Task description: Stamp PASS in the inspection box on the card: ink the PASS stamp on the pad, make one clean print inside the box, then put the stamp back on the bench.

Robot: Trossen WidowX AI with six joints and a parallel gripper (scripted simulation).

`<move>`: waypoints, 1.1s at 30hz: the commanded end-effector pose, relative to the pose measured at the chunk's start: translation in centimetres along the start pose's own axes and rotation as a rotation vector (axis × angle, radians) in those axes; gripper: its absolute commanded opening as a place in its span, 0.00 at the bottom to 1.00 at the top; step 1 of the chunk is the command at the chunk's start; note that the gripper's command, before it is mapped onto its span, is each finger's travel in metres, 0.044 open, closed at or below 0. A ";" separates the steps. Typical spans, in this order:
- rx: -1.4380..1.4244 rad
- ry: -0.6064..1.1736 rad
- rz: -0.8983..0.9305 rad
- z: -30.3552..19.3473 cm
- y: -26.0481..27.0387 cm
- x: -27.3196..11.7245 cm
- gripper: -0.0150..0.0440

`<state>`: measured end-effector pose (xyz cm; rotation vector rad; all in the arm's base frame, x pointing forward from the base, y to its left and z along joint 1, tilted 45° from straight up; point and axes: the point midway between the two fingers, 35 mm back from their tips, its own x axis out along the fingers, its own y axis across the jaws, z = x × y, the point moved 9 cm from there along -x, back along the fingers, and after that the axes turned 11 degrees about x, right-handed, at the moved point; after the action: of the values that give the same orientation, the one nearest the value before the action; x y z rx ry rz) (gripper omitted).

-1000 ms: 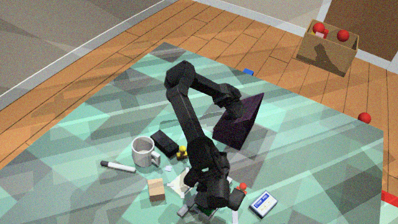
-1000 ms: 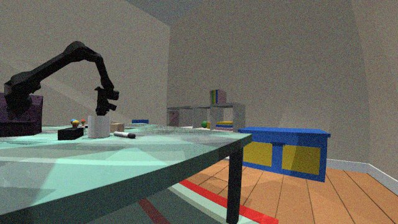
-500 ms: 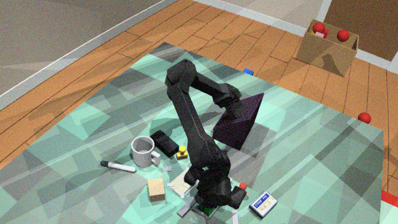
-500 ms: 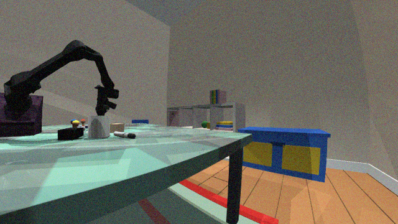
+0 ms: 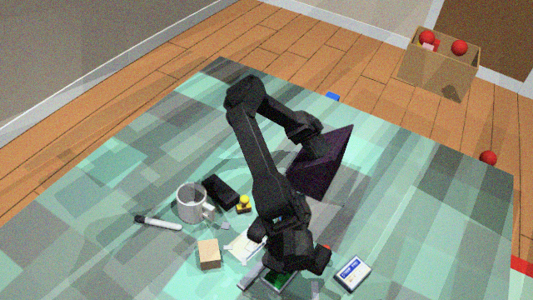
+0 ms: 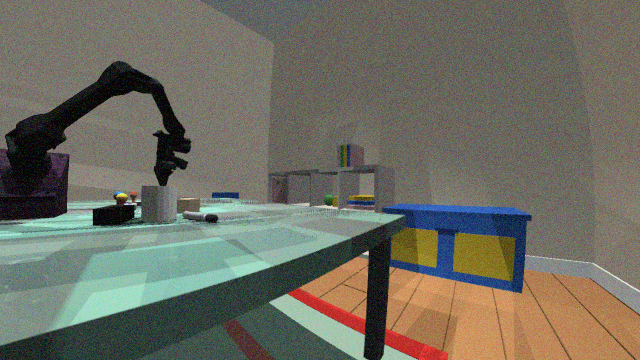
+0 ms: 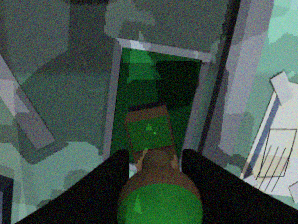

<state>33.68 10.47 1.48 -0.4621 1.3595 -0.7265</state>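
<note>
One green-knobbed brown wooden stamp (image 7: pixel 160 200) is gripped by its handle in the black parallel-jaw gripper (image 5: pixel 296 267) (image 6: pixel 162 182) (image 7: pixel 154 159), over the green ink pad in its grey tray (image 5: pixel 278 280) (image 7: pixel 114 100). If the stamp were carried low toward the white paper card (image 5: pixel 245 247) (image 7: pixel 280 165), a stray mark could be left by a dragged edge; a faint or doubled print could be caused by uneven inking or by slip at the rounded knob.

The box (image 5: pixel 352 273) label apparently reads "STAMP PAD".
</note>
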 end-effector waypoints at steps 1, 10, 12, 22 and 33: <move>0.007 -0.002 0.005 0.1 0.0 -0.8 0.25; 0.009 -0.002 0.005 0.0 -0.1 -1.9 0.25; 0.021 -0.002 0.006 0.0 -0.8 -2.0 0.25; 0.114 -0.002 0.006 -0.4 -5.6 -2.1 0.25; 0.218 -0.002 0.001 -1.7 -10.5 -1.9 0.25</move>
<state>30.56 5.57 8.96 -0.3118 1.2792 -0.8393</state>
